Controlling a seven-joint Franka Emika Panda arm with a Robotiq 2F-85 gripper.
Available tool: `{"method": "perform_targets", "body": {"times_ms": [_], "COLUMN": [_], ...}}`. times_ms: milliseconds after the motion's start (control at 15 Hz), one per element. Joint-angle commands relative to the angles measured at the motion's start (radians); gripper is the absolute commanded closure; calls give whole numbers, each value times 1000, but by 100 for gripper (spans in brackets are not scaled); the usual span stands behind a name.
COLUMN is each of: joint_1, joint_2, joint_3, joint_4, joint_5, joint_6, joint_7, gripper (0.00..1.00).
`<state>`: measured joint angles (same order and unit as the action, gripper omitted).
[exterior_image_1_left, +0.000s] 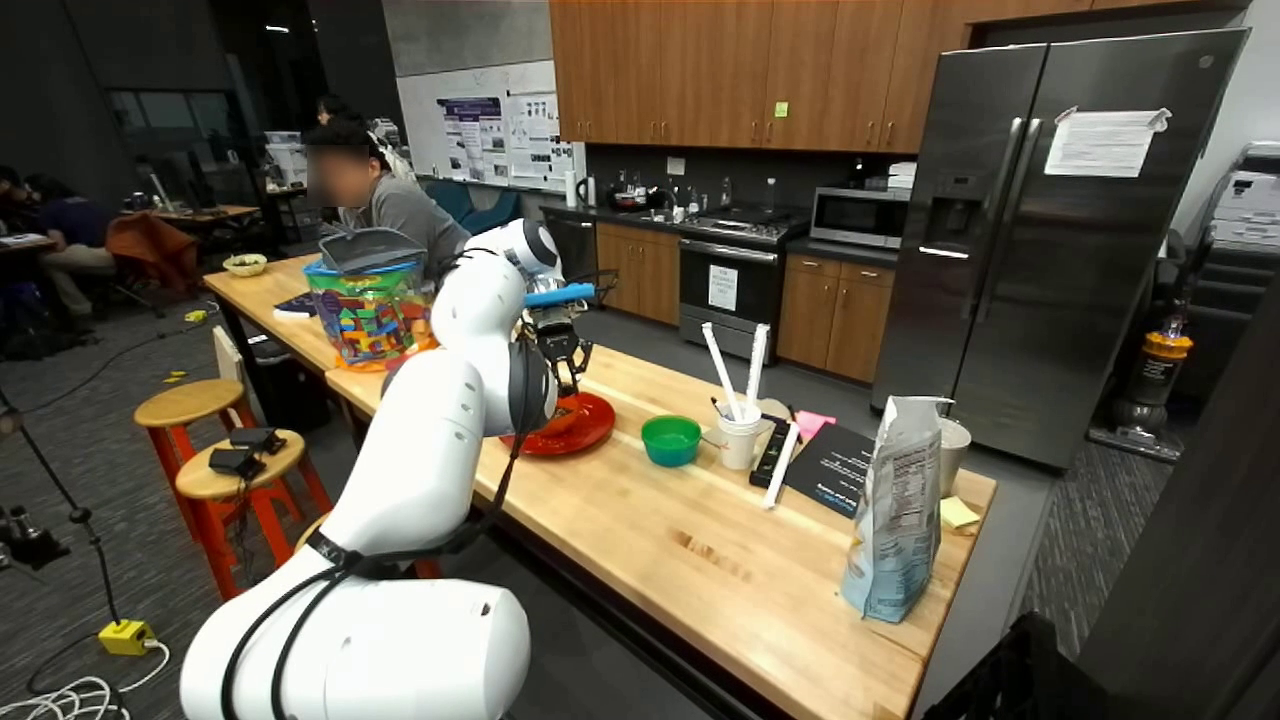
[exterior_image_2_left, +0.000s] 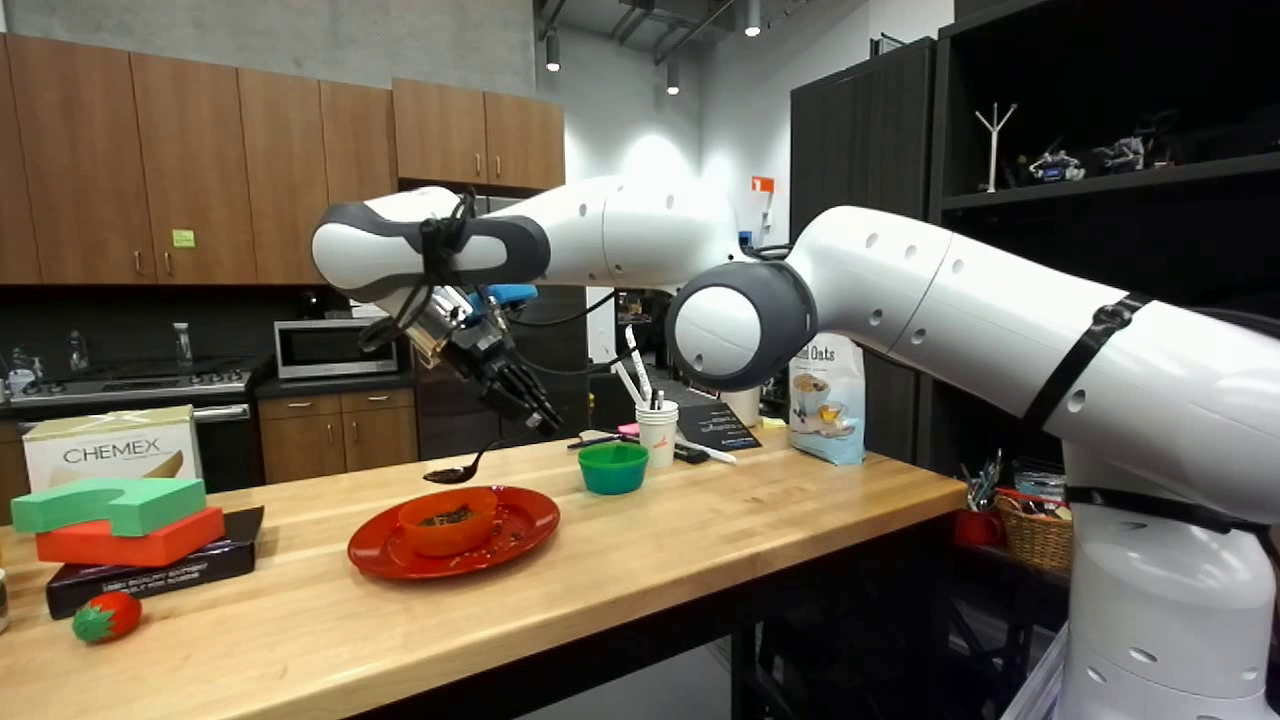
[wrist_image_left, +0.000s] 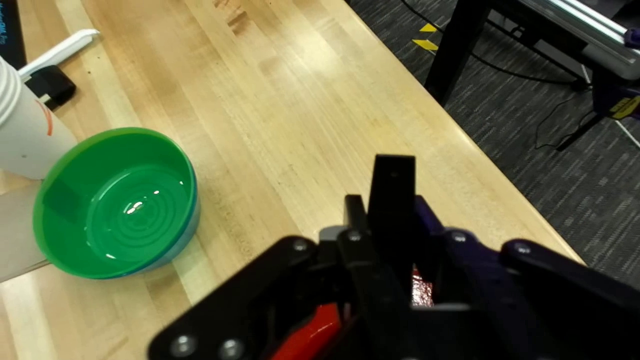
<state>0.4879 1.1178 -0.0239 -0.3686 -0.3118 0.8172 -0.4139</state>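
My gripper (exterior_image_2_left: 545, 418) is shut on a black spoon (exterior_image_2_left: 452, 474), whose bowl hangs low with dark bits seemingly in it. In an exterior view the spoon appears just above the rim of an orange bowl (exterior_image_2_left: 447, 540). That bowl contains dark loose bits and rests on a red plate (exterior_image_2_left: 385, 562), where some crumbs are scattered. From the wrist, a black handle (wrist_image_left: 393, 180) sticks up between the fingers, while the spoon's bowl is hidden. A green bowl (wrist_image_left: 120, 210) with a teal outside stands beside the plate; its inside looks empty.
White stacked cups (exterior_image_1_left: 738, 440) with pens and white sticks stand beside the green bowl. Further along are a black booklet (exterior_image_1_left: 832, 468) and an oats bag (exterior_image_1_left: 895, 520). Foam blocks (exterior_image_2_left: 130, 530), a toy strawberry (exterior_image_2_left: 107, 616) and a Chemex box (exterior_image_2_left: 115, 450) lie past the plate.
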Motion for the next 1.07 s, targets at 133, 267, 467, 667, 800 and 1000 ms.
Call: {"method": "perform_targets", "body": {"times_ms": [133, 267, 467, 667, 800, 1000], "joint_1": [-12, -14, -20, -35, -48, -72], "joint_2": [-44, -44, -46, -46, -43, -46], "joint_3": [11, 14, 18, 35, 58, 86], "joint_4": [-38, -37, -34, -20, -6, -4], "joint_5": [38, 44, 62, 102, 145, 202], "joint_6": [-27, -34, -44, -20, 23, 74], "joint_7": [79, 97, 127, 147, 146, 156], "gripper": [94, 94, 94, 94, 94, 94]}}
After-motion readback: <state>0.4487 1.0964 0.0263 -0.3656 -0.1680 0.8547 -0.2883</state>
